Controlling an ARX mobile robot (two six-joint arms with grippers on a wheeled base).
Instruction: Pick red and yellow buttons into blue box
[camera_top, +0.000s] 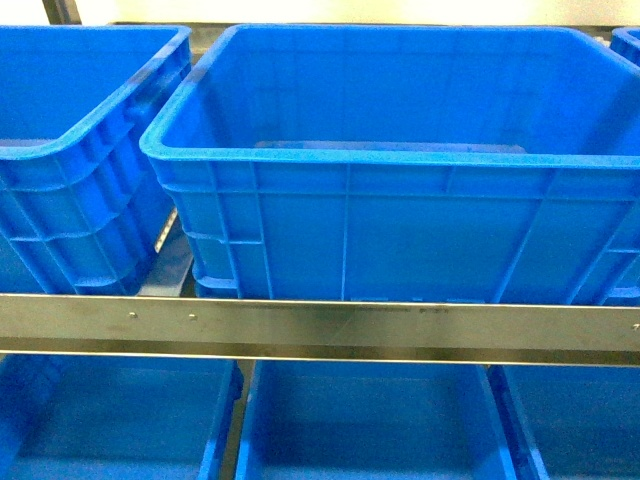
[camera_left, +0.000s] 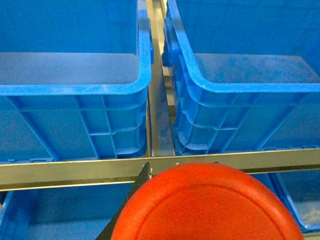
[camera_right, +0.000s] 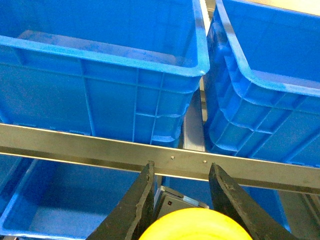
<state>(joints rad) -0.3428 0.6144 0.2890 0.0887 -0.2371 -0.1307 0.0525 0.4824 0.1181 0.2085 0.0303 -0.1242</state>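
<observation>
Your right hand (camera_right: 182, 200) is pinching the yellow domed push button (camera_right: 195, 226), black fingers (camera_right: 137, 200) pressed against either side of its cap. Your left hand carries the red domed push button (camera_left: 207, 202); only a sliver of one dark finger shows beside the cap, so the grip itself can't be read, though the button looks held. Both buttons hang just short of the grey metal shelf rail (camera_top: 320, 322). The large blue plastic crate (camera_top: 400, 150) lies straight ahead and above, past the rail, open and centred between your arms. Neither arm seems nearer; each needs to lift over the near rim before releasing.
</observation>
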